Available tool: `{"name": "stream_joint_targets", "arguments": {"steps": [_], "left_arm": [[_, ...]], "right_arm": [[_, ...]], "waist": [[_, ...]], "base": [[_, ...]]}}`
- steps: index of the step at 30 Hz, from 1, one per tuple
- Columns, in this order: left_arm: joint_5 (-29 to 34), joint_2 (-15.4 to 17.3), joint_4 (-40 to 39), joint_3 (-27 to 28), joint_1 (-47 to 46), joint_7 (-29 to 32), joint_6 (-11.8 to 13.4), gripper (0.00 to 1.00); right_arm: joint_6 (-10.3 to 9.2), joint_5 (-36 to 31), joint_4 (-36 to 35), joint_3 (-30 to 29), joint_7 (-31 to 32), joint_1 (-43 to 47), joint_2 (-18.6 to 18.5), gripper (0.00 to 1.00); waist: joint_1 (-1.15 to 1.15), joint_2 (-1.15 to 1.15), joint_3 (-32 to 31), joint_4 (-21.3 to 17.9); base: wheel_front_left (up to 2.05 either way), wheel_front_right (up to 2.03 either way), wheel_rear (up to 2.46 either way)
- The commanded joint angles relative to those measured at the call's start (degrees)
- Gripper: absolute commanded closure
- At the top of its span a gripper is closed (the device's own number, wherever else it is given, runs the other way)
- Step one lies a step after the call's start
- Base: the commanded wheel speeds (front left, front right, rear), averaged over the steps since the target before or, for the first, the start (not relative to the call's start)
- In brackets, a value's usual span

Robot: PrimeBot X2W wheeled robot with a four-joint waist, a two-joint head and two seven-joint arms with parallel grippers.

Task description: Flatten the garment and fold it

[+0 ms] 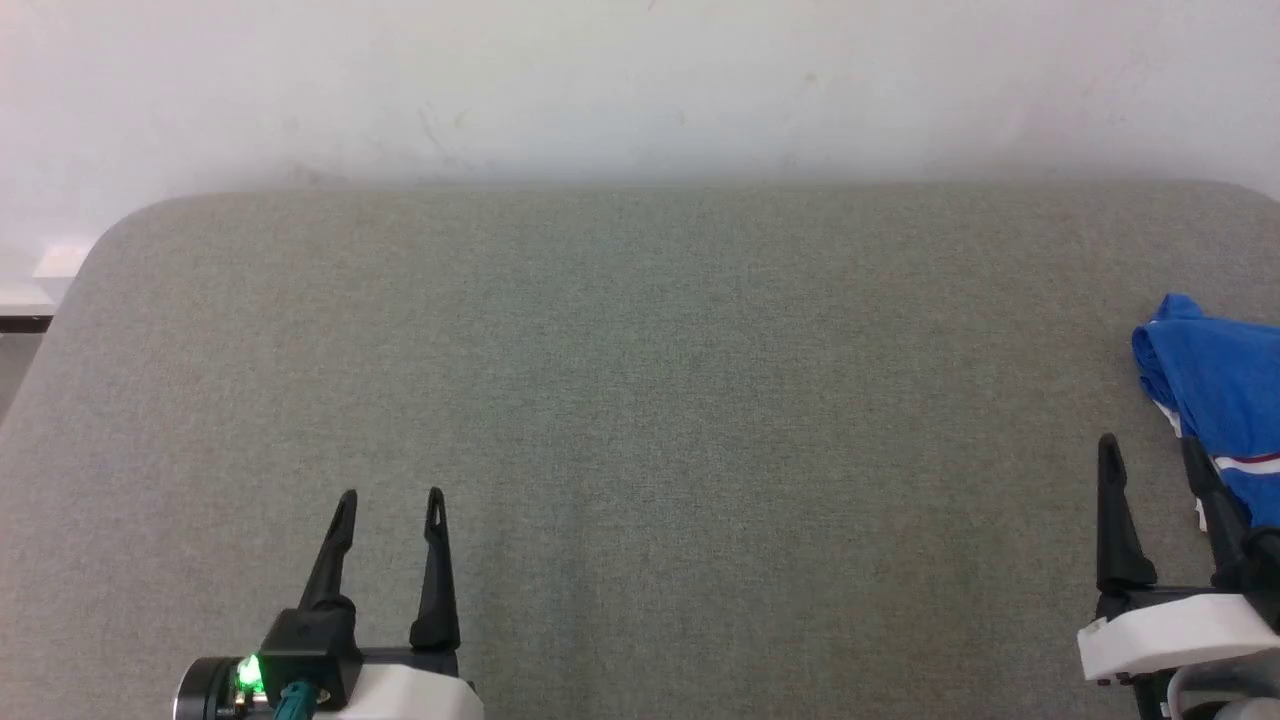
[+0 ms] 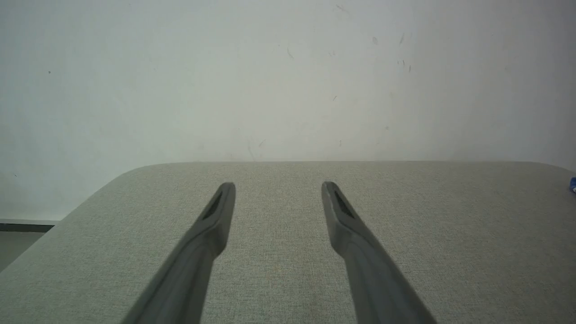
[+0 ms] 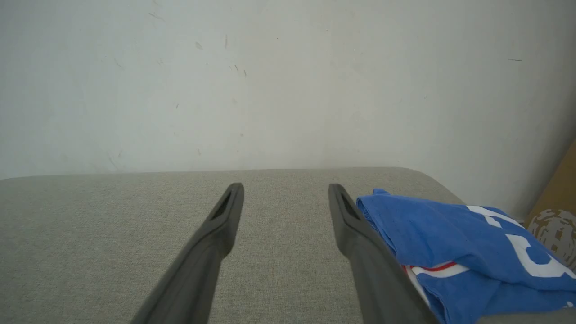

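Black left claw (image 1: 392, 495), right claw (image 1: 1148, 442) — both wide apart, empty

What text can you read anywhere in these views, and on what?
No text reads whole.
garment: large white print, only fragments of block letters, cut off by folds and the picture's edge; unreadable.
table, wall: no lettering.

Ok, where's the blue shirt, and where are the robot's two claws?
blue shirt (image 3: 432, 229), right wrist view: bunched blue cloth.
left gripper (image 1: 391, 492), head view: midway between fingertips.
right gripper (image 1: 1148, 440), head view: midway between fingertips.
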Motion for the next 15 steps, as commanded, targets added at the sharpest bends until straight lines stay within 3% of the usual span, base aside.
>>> {"name": "stream_joint_targets", "arguments": {"steps": [1,12,13,15], "left_arm": [[-0.15,-0.23,0.18,0.02,0.76,-0.42,-0.35,0.00],[-0.45,-1.11,0.84,0.44,0.20,-0.69,-0.68,0.00],[-0.25,-1.09,0.74,0.31,-0.03,-0.39,-0.50,1.00],[-0.24,-1.07,0.74,0.32,-0.06,-0.39,-0.49,1.00]], "right_arm": [[-0.11,0.12,0.12,0.17,-0.50,0.12,0.22,0.00],[-0.11,-0.21,0.41,0.86,-0.66,-1.30,0.23,0.00],[0.01,-0.01,0.49,0.76,-0.27,-0.46,0.00,1.00],[0.01,-0.01,0.53,0.75,-0.24,-0.39,-0.04,1.00]], "waist": [[0.00,0.00,0.05,-0.09],[0.00,0.00,0.39,-1.19],[0.00,0.00,0.36,-1.17],[0.00,0.00,0.36,-1.18]], "base": [[0.00,0.00,0.00],[0.00,0.00,0.00],[0.00,0.00,0.00],[0.00,0.00,0.00]]}}
